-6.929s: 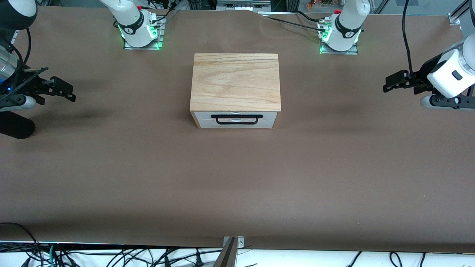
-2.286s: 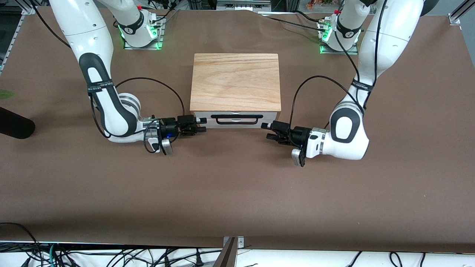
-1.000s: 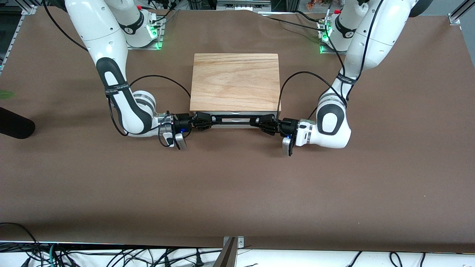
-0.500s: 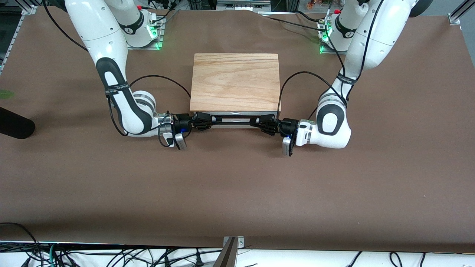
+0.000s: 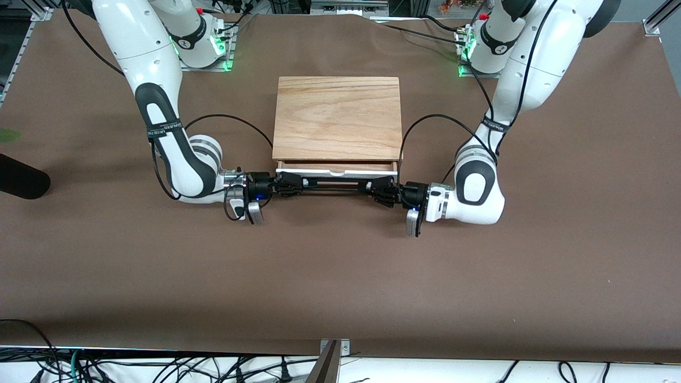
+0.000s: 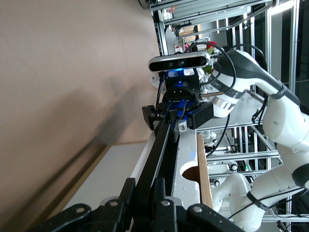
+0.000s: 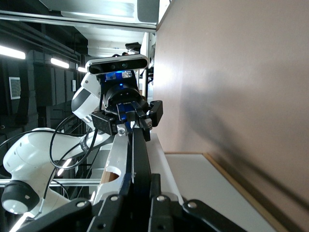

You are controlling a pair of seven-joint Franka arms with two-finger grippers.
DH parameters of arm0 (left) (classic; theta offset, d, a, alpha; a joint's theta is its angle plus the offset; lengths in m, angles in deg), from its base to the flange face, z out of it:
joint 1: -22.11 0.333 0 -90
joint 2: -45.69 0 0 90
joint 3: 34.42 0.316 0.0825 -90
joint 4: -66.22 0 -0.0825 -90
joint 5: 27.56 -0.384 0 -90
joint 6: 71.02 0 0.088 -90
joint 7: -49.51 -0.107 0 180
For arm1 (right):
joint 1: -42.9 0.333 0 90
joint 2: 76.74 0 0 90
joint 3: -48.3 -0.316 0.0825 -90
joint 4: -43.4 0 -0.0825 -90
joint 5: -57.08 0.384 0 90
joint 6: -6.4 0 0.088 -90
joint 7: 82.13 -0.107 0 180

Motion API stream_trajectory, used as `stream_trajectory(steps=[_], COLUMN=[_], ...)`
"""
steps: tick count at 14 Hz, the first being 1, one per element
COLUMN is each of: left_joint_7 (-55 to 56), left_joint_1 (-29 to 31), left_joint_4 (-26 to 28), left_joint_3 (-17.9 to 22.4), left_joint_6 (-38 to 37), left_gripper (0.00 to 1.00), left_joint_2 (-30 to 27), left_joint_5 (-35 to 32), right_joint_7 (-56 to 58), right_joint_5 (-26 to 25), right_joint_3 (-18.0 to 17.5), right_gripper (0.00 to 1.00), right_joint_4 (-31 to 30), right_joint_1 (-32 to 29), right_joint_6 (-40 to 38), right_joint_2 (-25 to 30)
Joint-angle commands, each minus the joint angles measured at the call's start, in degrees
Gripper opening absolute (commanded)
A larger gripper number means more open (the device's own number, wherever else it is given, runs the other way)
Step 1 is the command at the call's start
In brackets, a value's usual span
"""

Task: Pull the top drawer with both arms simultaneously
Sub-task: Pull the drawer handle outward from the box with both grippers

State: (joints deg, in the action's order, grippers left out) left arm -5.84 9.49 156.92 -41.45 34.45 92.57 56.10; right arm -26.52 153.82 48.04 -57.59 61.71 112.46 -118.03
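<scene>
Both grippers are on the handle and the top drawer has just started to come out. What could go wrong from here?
1. The right gripper and left gripper each clamp one end of the thin black handle. If one arm pulls ahead, the top drawer may skew and jam in the cabinet.
2. The bar is narrow, so a finger could slip off.
3. Nothing visibly anchors the cabinet; it might slide across the table instead.

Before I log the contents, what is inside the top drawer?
The top drawer is only slightly open, so just a thin strip of bare wooden floor shows, nothing on it. The cabinet top hides the rest. The left gripper and right gripper clamp its handle.
</scene>
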Motion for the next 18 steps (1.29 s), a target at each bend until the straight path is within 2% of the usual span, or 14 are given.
stream_trajectory(steps=[1,5,8,15,18], left_joint_7=[5.7,9.9,11.7,15.0,15.4], left_joint_1=[0.1,-0.1,-0.6,-0.7,-0.7], left_joint_4=[-10.2,-18.3,-23.0,-30.3,-31.0], left_joint_3=[0.4,2.5,4.4,6.4,6.4], left_joint_6=[1.3,1.5,3.4,5.6,5.7], left_gripper=[0.11,0.10,0.10,0.10,0.10], left_joint_2=[6.4,10.9,13.8,17.5,17.9], left_joint_5=[0.8,0.6,0.6,0.6,0.6], right_joint_7=[-6.0,-11.0,-11.9,-12.0,-11.9], right_joint_5=[0.7,-1.5,-1.6,-1.6,-1.5], right_joint_3=[-0.4,-0.3,-0.3,-0.2,-0.2], right_gripper=[0.08,0.08,0.08,0.08,0.10], right_joint_4=[7.7,13.7,17.6,18.5,18.6], right_joint_1=[-0.1,0.0,0.0,-0.2,-0.2], right_joint_6=[0.2,4.8,5.4,5.5,6.0], right_joint_2=[-2.6,-4.9,-7.0,-7.6,-8.7])
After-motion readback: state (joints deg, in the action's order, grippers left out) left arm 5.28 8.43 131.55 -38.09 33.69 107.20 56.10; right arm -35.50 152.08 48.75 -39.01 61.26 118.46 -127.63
